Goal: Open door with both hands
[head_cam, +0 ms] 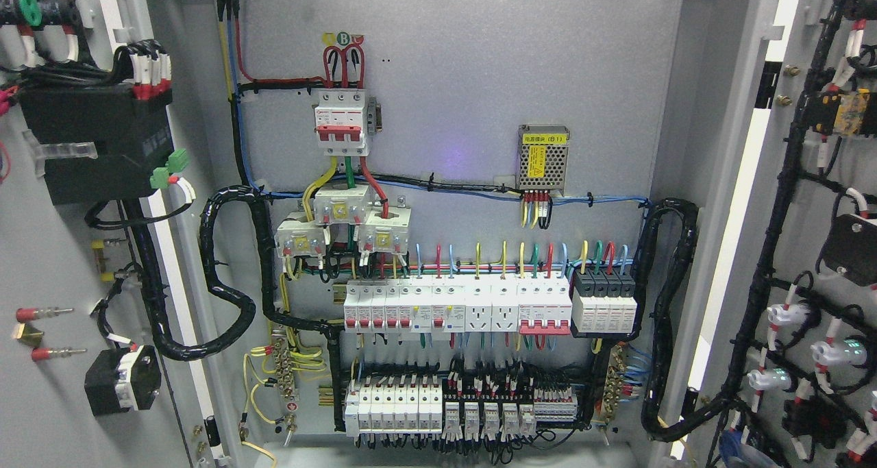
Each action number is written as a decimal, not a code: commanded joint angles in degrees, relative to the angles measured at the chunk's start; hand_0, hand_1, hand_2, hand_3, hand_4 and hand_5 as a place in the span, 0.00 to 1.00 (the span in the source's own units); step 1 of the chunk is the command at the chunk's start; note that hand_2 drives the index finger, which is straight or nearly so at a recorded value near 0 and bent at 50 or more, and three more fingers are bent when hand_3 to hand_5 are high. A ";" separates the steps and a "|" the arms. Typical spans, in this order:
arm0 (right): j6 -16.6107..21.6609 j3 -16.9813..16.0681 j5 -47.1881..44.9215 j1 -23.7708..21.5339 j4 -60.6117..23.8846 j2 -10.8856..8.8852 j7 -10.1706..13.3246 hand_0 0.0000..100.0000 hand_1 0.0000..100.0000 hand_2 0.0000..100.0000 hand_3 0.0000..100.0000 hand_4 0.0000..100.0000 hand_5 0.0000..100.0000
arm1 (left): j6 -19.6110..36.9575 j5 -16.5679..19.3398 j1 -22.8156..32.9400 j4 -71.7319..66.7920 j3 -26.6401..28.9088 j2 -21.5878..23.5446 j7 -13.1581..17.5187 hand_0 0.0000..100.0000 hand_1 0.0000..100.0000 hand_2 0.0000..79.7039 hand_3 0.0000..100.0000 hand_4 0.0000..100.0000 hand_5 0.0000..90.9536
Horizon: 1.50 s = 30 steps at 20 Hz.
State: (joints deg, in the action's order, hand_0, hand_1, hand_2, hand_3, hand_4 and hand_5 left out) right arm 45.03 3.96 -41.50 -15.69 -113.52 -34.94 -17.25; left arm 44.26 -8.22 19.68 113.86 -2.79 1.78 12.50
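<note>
Electrical cabinet [466, 57] is seen from the front with both doors swung wide; its grey back panel fills the centre of the view

Left door [41, 249] is opened outward at the left edge, inner face shown. A black box [96, 142] with a green connector is mounted high on it, a smaller black module [122, 379] lower down, red-tipped studs to the left of that

Right door [822, 201] is opened outward at the right edge, inner face shown. Black wire looms run down it, with red-and-white ferruled leads and several round lamp backs near the bottom

On the back panel, largest to smallest:
- corrugated black conduit [226, 276] looped at the left, a second loop [668, 317] at the right
- middle row of white breakers [455, 307] with red toggles, black block at its right end
- lower row of breakers and relays [466, 406], near the bottom edge
- three-pole main breaker [340, 122] at upper centre, red leads above it
- cluster of three white transformer blocks [342, 225] just below the main breaker
- perforated metal power supply [542, 156] with yellow label, right of centre

No robot hand or arm is seen in the view, so whether either hand is released, clenched or grasping cannot be told
</note>
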 commanded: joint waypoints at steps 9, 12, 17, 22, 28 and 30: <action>0.14 -4.31 -3.68 -1.01 1.11 -2.59 0.11 0.12 0.39 0.00 0.00 0.00 0.00 | 43.46 -8.13 -1.40 2.60 16.67 1.12 -2.22 0.12 0.39 0.00 0.00 0.00 0.00; 0.05 -5.01 -3.77 -1.89 2.16 -2.59 0.11 0.12 0.39 0.00 0.00 0.00 0.00 | 43.46 -10.05 -1.05 2.51 18.78 2.35 -2.22 0.12 0.39 0.00 0.00 0.00 0.00; 0.05 -6.85 -5.35 -3.20 2.96 -2.50 0.11 0.12 0.39 0.00 0.00 0.00 0.00 | 42.93 -14.97 -0.61 1.55 23.70 5.95 -2.31 0.12 0.39 0.00 0.00 0.00 0.00; 0.14 -9.84 -5.35 -5.14 3.04 -2.50 0.11 0.12 0.39 0.00 0.00 0.00 0.00 | 42.84 -20.34 -1.23 -6.18 26.43 12.28 -2.31 0.12 0.39 0.00 0.00 0.00 0.00; 0.14 -12.13 -5.52 -6.11 3.13 -2.41 0.20 0.12 0.39 0.00 0.00 0.00 0.00 | 41.35 -27.46 -1.67 -13.74 31.00 18.60 -2.31 0.12 0.39 0.00 0.00 0.00 0.00; 0.14 -12.75 -5.52 -6.28 3.48 -2.24 0.20 0.12 0.39 0.00 0.00 0.00 0.00 | 41.35 -29.04 -2.89 -17.34 31.35 21.06 -2.31 0.12 0.39 0.00 0.00 0.00 0.00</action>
State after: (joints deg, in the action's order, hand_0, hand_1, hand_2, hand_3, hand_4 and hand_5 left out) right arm 45.06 -4.61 -46.85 -20.95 -110.96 -37.25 -17.09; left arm 44.29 -31.68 18.11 107.96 21.29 12.64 10.21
